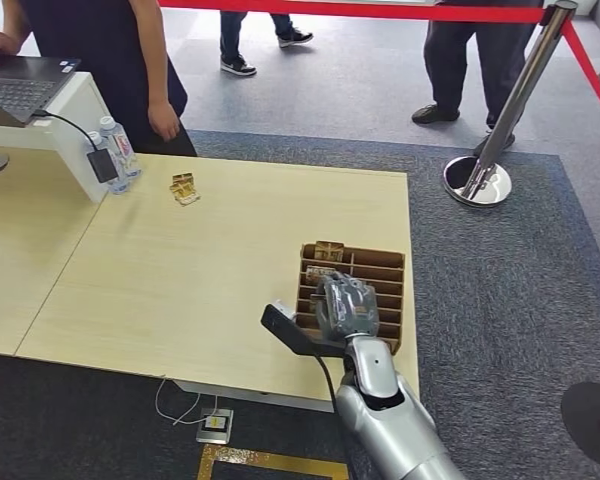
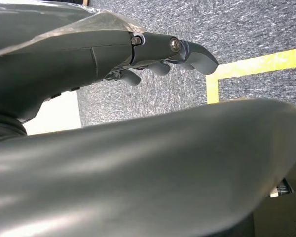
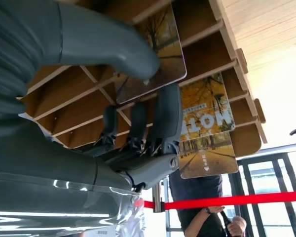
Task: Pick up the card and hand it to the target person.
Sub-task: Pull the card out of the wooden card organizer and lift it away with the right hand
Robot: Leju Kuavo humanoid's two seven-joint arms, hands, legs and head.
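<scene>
Over the slotted wooden rack (image 1: 372, 275) at the tabletop (image 1: 206, 280) edge, the right hand (image 1: 346, 307) pinches a card (image 3: 154, 54) between thumb and fingers; more cards (image 3: 204, 123) sit beside it. The left hand (image 2: 165, 54) hangs empty, fingers loosely apart, above carpet.

Autumn-yellow card (image 3: 154, 54), brown rack (image 1: 372, 275)

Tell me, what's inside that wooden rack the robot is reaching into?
The wooden rack holds cards with autumn tree pictures standing in its slots. The right hand pinches one card between thumb and fingers. The hand covers several slots, so their contents cannot be seen.
</scene>
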